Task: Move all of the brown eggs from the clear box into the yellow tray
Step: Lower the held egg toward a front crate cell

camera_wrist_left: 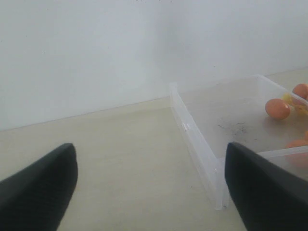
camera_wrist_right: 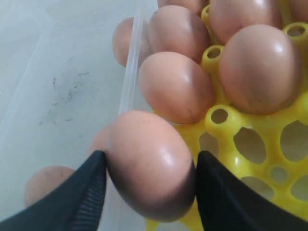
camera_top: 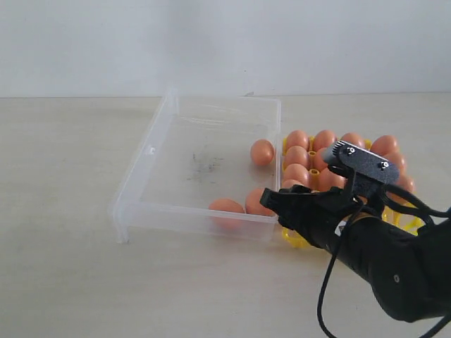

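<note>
Right tool [camera_wrist_right: 149, 159] pinches brown egg [camera_wrist_right: 144, 173], plain only wrist-side.

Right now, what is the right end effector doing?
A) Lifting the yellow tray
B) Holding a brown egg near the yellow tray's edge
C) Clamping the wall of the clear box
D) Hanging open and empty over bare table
B: in the right wrist view the right end effector has a finger pressed on each side of a brown egg, close to the yellow tray.
</note>
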